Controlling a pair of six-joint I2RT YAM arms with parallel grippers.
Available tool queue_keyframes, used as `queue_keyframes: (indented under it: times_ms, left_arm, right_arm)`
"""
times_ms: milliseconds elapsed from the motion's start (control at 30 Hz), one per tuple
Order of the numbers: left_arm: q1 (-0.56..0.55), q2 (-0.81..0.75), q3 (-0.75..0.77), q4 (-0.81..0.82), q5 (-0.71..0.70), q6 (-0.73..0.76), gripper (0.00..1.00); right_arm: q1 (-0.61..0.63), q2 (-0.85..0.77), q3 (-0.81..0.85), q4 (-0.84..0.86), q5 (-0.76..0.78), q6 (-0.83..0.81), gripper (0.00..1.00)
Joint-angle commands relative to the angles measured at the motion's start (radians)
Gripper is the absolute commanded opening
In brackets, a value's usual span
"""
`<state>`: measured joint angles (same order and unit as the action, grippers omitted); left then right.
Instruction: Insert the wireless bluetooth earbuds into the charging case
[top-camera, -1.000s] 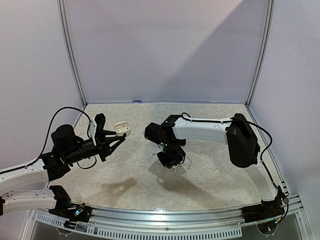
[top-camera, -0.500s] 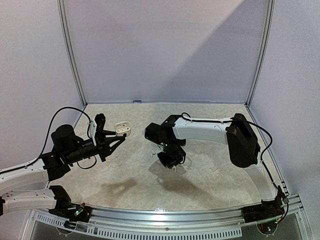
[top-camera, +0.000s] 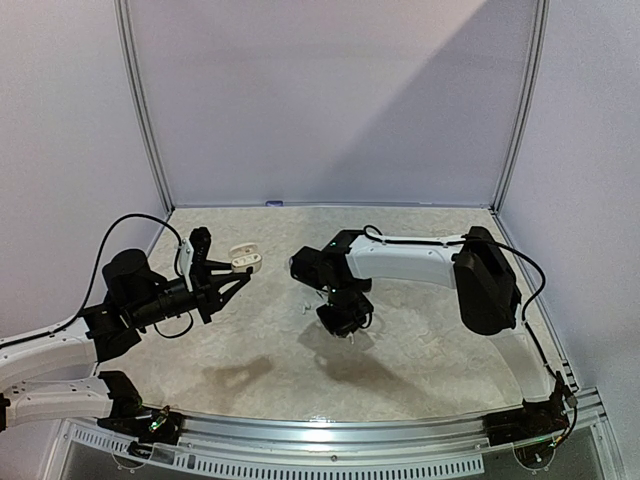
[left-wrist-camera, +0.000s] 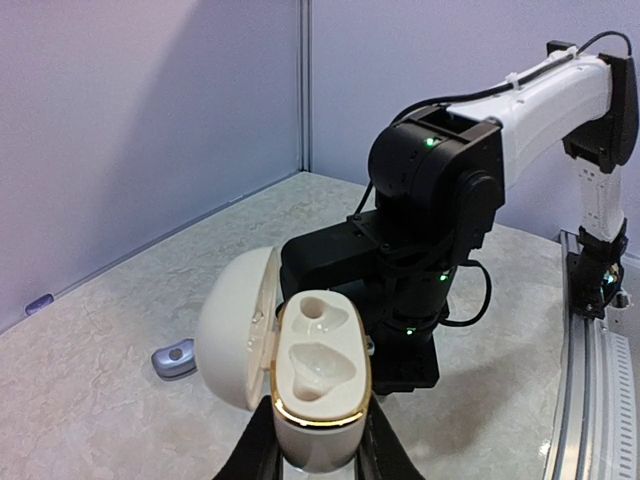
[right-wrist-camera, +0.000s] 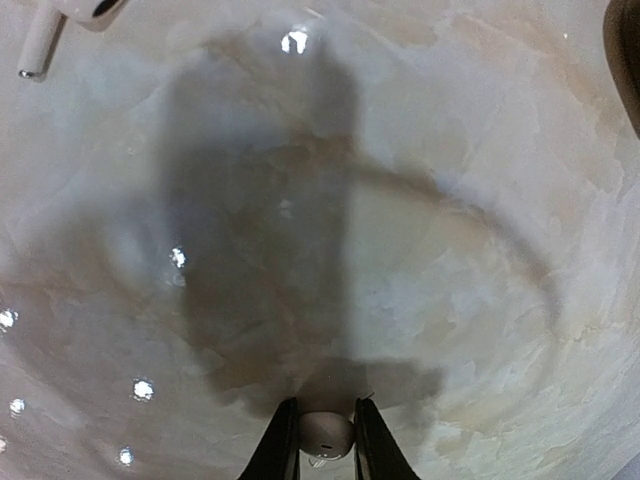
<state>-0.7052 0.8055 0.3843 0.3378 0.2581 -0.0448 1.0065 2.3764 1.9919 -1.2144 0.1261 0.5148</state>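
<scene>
My left gripper (left-wrist-camera: 318, 462) is shut on a cream charging case (left-wrist-camera: 318, 385) with a gold rim, lid open to the left, both wells empty. It shows in the top view (top-camera: 245, 261) held above the table's left side. My right gripper (right-wrist-camera: 322, 440) is shut on a small white earbud (right-wrist-camera: 325, 434), just above the table. In the top view the right gripper (top-camera: 343, 322) points down at the table's middle. Another white earbud (right-wrist-camera: 45, 25) lies at the top left of the right wrist view; in the top view a white bud (top-camera: 306, 309) lies left of the right gripper.
A small silvery-grey bud (left-wrist-camera: 174, 357) lies on the table left of the held case. A small purple piece (left-wrist-camera: 38, 303) sits at the foot of the back wall. The right arm's black wrist (left-wrist-camera: 430, 200) stands close behind the held case.
The right gripper has shifted very slightly over the table's middle. The left arm and its case have not moved.
</scene>
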Motion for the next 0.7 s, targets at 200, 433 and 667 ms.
queue_keyframes:
  times_ms: [200, 433, 667]
  left_arm:
    - [-0.019, -0.027, -0.011, 0.026, -0.006, 0.015, 0.0]
    - [-0.019, -0.042, -0.025, 0.099, 0.039, 0.075, 0.0]
    - [-0.02, -0.029, -0.03, 0.166, 0.048, 0.204, 0.0]
  right_arm:
    - [0.057, -0.33, -0.088, 0.283, 0.264, -0.077, 0.05]
    - [0.203, -0.643, -0.44, 1.098, 0.278, -0.452, 0.0]
    - [0.237, -0.634, -0.451, 1.401, 0.065, -0.607, 0.0]
